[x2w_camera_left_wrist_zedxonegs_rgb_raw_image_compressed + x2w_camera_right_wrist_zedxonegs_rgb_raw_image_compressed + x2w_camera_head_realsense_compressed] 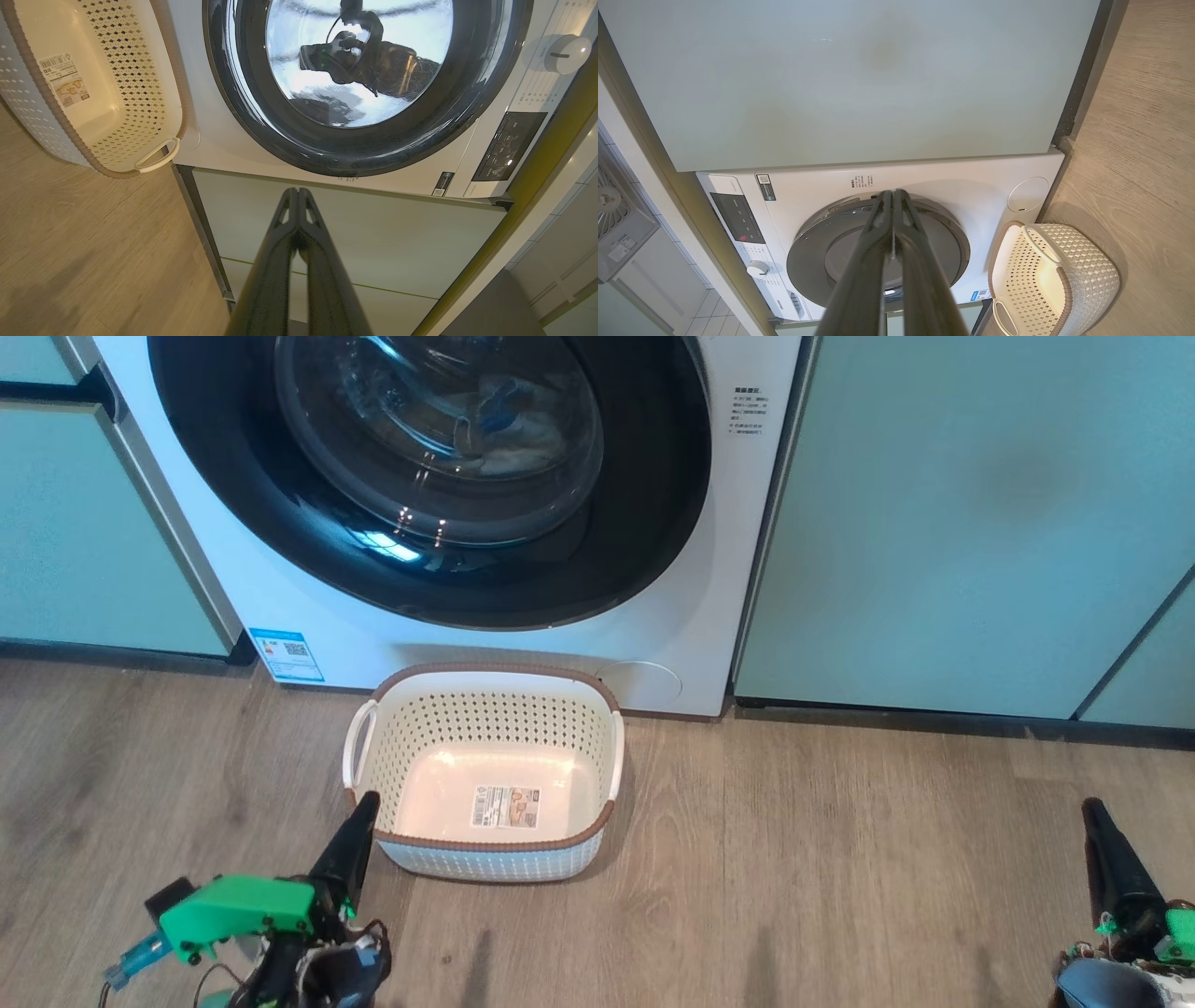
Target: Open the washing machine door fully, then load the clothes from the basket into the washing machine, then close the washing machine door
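Note:
The white washing machine [728, 569] stands ahead with its round black-rimmed door [653, 504] shut flat against the front. Behind the door glass lie pale clothes [523, 434] with a bit of blue. On the floor in front sits the cream basket [485, 770], nothing inside but a label on its base. My left gripper [366, 800] is shut with nothing in it, its tip just left of the basket's near left corner. At the lower right my right gripper [1090, 807] is shut and holds nothing. The door [355, 149] and basket [117, 93] also show in the left wrist view, the machine [924, 186] and basket [1069, 275] in the right wrist view.
Pale green cabinet panels [952, 523] flank the machine on both sides. Wood-look floor [840, 877] spreads around the basket. A control panel and white dial [567, 53] sit on the machine's top strip.

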Robot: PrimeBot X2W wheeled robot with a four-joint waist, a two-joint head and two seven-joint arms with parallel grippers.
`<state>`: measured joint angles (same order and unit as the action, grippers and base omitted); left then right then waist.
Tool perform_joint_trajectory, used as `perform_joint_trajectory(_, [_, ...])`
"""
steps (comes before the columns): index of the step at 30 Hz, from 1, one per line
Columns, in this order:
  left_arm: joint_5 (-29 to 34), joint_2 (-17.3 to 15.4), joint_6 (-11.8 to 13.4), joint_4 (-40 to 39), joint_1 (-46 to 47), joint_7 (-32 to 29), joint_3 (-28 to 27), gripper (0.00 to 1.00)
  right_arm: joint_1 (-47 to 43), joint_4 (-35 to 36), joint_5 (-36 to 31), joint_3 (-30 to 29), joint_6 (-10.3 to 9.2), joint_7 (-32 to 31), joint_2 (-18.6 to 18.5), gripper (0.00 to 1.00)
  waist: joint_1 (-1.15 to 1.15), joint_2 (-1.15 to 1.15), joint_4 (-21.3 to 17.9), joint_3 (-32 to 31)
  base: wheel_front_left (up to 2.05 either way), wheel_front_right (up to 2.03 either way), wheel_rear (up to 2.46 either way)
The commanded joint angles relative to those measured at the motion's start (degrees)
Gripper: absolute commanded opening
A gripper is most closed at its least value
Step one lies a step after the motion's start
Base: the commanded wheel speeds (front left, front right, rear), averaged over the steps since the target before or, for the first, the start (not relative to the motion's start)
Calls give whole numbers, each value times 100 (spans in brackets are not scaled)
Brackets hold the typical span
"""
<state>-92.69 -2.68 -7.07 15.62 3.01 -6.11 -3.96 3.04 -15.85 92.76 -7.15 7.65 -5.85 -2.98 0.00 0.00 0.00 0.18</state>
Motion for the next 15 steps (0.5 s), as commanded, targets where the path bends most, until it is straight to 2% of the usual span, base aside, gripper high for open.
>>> perform_joint_trajectory(1, [41, -34, -42, -157, 317, -27, -243, 0, 312, 184, -38, 90, -16, -42, -13, 0, 0, 0, 0, 0, 0, 0, 0])
perform_joint_trajectory(15, [45, -31, -42, -157, 317, -30, -246, 0, 312, 184, -43, 84, -16, -47, -8, 0, 0, 0, 0, 0, 0, 0, 0])
